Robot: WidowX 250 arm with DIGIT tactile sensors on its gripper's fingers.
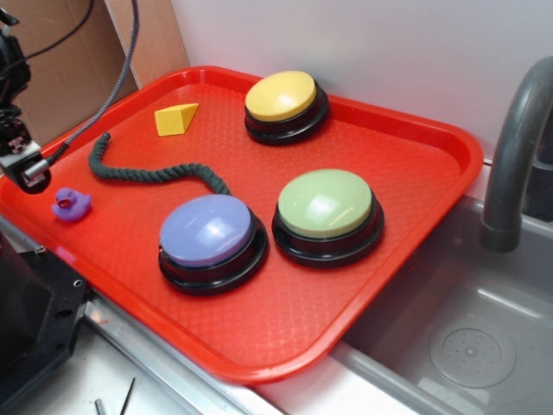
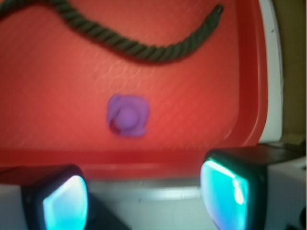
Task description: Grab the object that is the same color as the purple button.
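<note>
Tray (image 1: 415, 251): red, textured, set beside a grey sink (image 1: 467, 346) with a grey faucet (image 1: 518, 164).
Duck (image 1: 71, 204): tiny, purple, sitting on the tray near its left edge, apart from everything else; from the wrist view (image 2: 127, 115) seen from above, blurred, just inside the tray's rim.
Purple button (image 1: 207, 232): domed, on a black round base, near the tray's front edge, well to the right of the duck.
Green button (image 1: 327, 205): just beside the purple button, on its right.
Yellow button (image 1: 282, 97): at the back of the tray, near the wall.
Rope (image 1: 143, 170): dark green, twisted, lying in a curve between the duck and the wedge, 1 end close to the purple button; in the wrist view (image 2: 134, 48) running across the tray beyond the duck.
Wedge (image 1: 175, 118): yellow, at the back left of the tray.
Gripper (image 2: 144, 196): over the tray's edge, short of the duck, not touching it.
Fingers (image 2: 64, 203): 2 pads spread wide apart, nothing held between them.
Arm (image 1: 17, 147): black, at the far left edge of the outside view, with a cable trailing up.
</note>
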